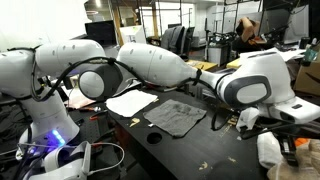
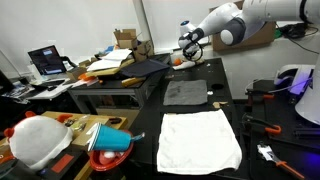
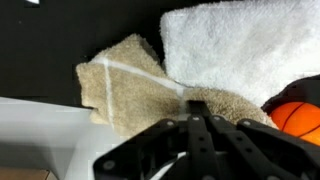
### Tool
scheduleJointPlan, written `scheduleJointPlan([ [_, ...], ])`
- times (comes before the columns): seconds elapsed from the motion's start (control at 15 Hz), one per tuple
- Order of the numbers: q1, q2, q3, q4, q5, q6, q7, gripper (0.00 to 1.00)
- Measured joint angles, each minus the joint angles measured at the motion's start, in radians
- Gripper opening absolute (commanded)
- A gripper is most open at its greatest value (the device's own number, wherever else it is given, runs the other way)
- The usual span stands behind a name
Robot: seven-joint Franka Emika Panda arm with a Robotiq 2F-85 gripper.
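Beige towel (image 3: 120, 85) under closed gripper (image 3: 196, 103), beside white towel (image 3: 245, 45) and orange ball (image 3: 297, 118)

Even indoor light; wrist view soft, blurred.

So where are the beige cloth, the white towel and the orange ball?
beige cloth (image 3: 120, 85), wrist view, on its flat middle.
white towel (image 3: 240, 45), wrist view, on its middle.
orange ball (image 3: 298, 118), wrist view, on its visible side.

No text, label or number is legible. Laptop screen (image 2: 45, 60) content is unreadable; tan cloth (image 3: 125, 85) bears no lettering.
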Motion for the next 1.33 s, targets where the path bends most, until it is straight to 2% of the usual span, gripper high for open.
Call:
scheduleJointPlan([
  [0.27, 0.011, 0.003, -0.001, -0.039, 0.0, 0.017, 0.039, 0.0],
  [0.4, 0.014, 0.002, 0.006, -0.036, 0.005, -0.016, 0.03, 0.0],
  [0.87, 0.007, -0.007, 0.094, 0.052, 0.05, -0.391, -0.194, 0.0],
  [1.33, 0.008, -0.041, 0.106, 0.053, 0.049, -0.704, -0.407, 0.0],
])
